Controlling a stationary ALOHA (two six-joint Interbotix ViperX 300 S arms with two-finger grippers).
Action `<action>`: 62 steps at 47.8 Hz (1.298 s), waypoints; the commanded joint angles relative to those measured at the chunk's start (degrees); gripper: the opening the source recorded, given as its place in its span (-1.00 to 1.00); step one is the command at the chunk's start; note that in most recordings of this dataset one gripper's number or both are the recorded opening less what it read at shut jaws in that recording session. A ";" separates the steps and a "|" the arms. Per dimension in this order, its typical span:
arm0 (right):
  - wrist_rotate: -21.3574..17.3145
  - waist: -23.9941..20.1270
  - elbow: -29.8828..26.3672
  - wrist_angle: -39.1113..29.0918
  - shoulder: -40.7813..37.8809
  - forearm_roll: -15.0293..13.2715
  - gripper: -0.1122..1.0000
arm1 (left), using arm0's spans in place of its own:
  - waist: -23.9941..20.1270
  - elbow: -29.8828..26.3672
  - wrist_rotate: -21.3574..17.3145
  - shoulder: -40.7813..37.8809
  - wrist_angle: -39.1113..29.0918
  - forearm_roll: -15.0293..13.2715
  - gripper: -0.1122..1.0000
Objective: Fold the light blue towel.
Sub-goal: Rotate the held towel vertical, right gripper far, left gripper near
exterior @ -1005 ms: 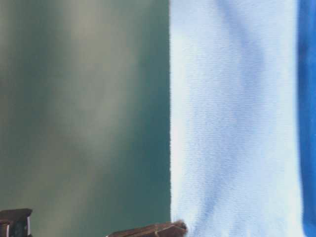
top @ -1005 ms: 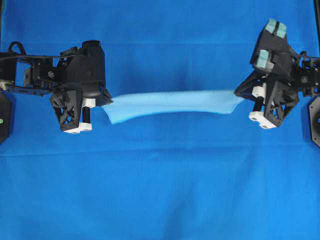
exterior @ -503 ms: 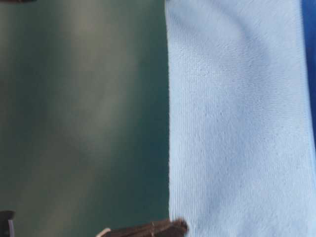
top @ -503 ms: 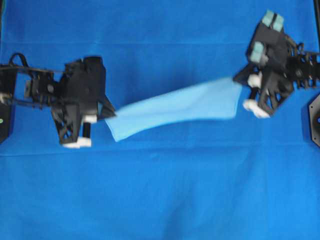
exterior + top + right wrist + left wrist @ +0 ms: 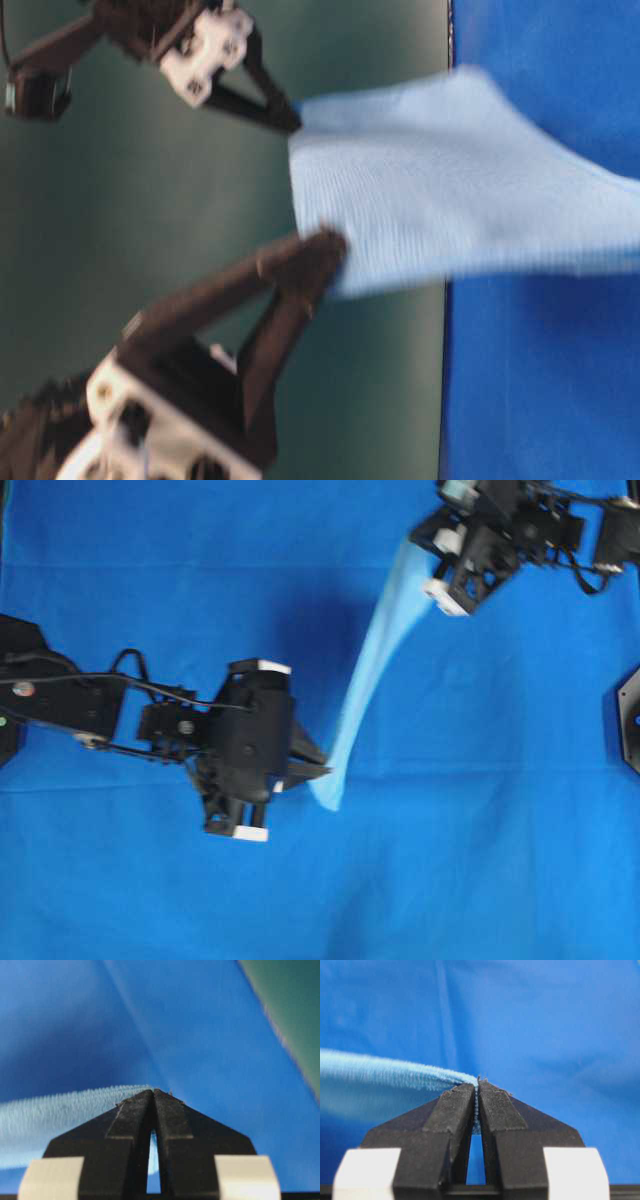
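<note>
**Towel stretched in the air between your two arms**

A deep royal-blue sheet [image 5: 120, 900] is covering the whole work surface under you, and a dull green backdrop [image 5: 120, 200] is filling the space behind it in the table-level view.

Starting nearest the lower edge of the overhead view: your left gripper [image 5: 322, 771] is sitting out over the middle of the sheet, and its jaws are pressing together on one corner of the light blue towel [image 5: 372, 670]. From your left wrist camera you are seeing it plainly: the two black fingers [image 5: 454, 1110] are meeting at the tips with a sliver of pale cloth pinched between them, and the towel's edge is running off to the left of that view.

Moving up the overhead picture, the towel is hanging clear of the sheet as a narrow, slanting band, seen almost edge-on, and throwing a soft shadow to its left.

At the far end, near the top edge, your right gripper [image 5: 432, 542] is clamping the other corner. Your right wrist camera is showing the same story: its jaws are closing to a point with the pale hem caught between them.

At table level the towel is spreading taut between the two pinching tips, blurred at its edges.
</note>
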State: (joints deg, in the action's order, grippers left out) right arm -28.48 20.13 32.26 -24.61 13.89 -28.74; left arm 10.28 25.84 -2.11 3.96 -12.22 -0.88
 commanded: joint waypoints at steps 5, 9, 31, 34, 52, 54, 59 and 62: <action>1.32 2.29 -6.24 2.02 -3.69 -1.23 -0.78 | 2.55 -4.48 -2.55 -1.67 1.41 -0.18 -0.77; 2.37 2.29 -8.09 2.02 -5.19 -1.23 -0.78 | 2.46 -4.66 -3.08 -1.93 1.85 -0.18 -0.77; 1.93 4.92 0.88 1.67 2.81 -1.05 -0.78 | 0.18 -10.46 -4.92 -10.28 12.57 -0.18 -0.77; 1.93 5.45 3.52 1.67 5.27 -0.88 -0.78 | -0.09 -12.83 -6.06 -12.92 13.27 -0.18 -0.77; 2.29 6.24 7.82 2.81 4.57 -1.05 -0.78 | -0.79 -19.60 -8.35 -20.48 13.36 -0.18 -0.77; 2.37 6.15 7.29 4.13 2.90 -1.05 -0.78 | -0.79 -18.54 -7.91 -20.04 13.45 -0.18 -0.77; 2.55 6.24 5.36 8.35 -1.93 -1.05 -0.78 | -0.79 -14.68 -5.63 -18.63 13.71 -0.26 -0.77; 2.55 6.24 3.52 11.51 -5.80 -1.05 -0.78 | -0.79 -12.13 -5.19 -17.75 13.71 -0.26 -0.77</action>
State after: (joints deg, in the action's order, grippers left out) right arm -25.93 24.70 39.11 -16.17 10.90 -29.27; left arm 8.26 12.30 -7.73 -17.23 0.79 -1.05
